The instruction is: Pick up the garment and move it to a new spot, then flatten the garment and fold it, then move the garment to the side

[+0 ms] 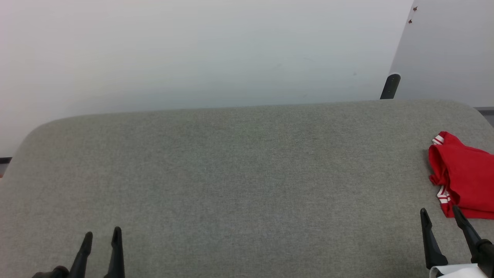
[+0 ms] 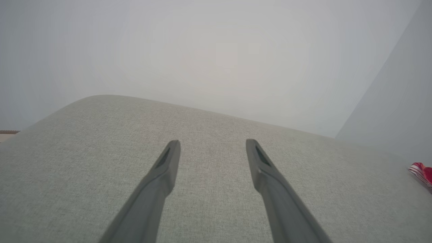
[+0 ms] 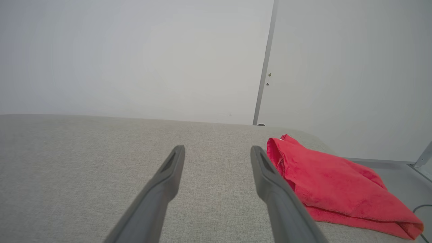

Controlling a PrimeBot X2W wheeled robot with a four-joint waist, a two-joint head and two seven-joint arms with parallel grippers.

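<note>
Bunched jersey [image 1: 465, 177] on tabletop [image 1: 247, 173], just right of R end effector [image 1: 439, 209], well apart from L end effector [image 1: 103, 231]. Both held wide, nothing gripped.
Risks, judged: only top layer pinched, so bundle unrolled mid-lift; cloth dragged off nearby tabletop edge; jersey cut off in head view, so grasp pt misjudged.
Count: 1 jersey, 2 end effectors, 1 tabletop.
</note>
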